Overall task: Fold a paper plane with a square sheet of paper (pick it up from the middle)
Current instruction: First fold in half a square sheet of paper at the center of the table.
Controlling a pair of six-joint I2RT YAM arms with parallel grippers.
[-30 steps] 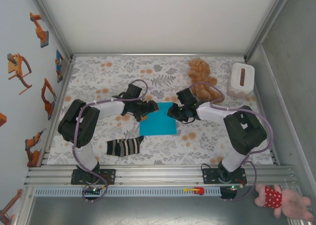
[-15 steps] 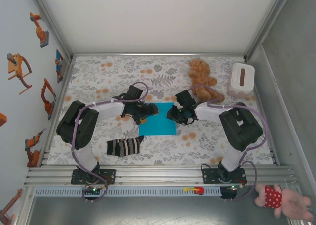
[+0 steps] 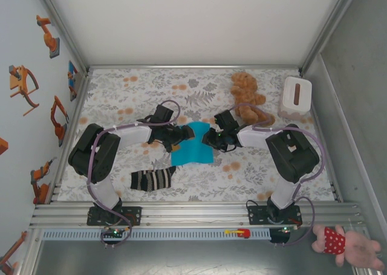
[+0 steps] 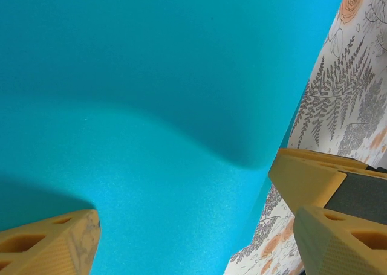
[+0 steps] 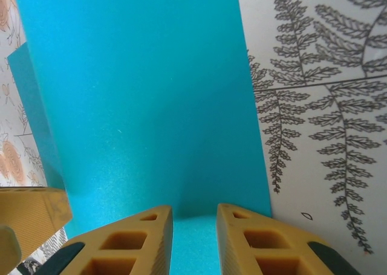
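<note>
The square sheet of paper (image 3: 192, 144), bright turquoise, lies mid-table between both grippers and bulges upward instead of lying flat. My left gripper (image 3: 179, 136) sits at its left edge, open wide. In the left wrist view the buckled sheet (image 4: 151, 106) fills the space between the left gripper's (image 4: 203, 226) spread fingers. My right gripper (image 3: 211, 139) is at the sheet's right edge. In the right wrist view the right gripper's (image 5: 193, 211) yellow fingers stand a narrow gap apart, with the sheet's (image 5: 145, 93) raised edge running between them. No pointed paper plane shape is visible.
A black-and-white striped sock (image 3: 153, 179) lies near the front left. A brown teddy bear (image 3: 247, 97) and a white box (image 3: 296, 97) sit at the back right. A pink toy (image 3: 344, 242) lies outside the rail. Walls enclose the floral table (image 3: 121, 93).
The right gripper has slid left, pushing the sheet's right edge inward. The sheet now looks narrower and humped. The left jaws have spread slightly wider.
</note>
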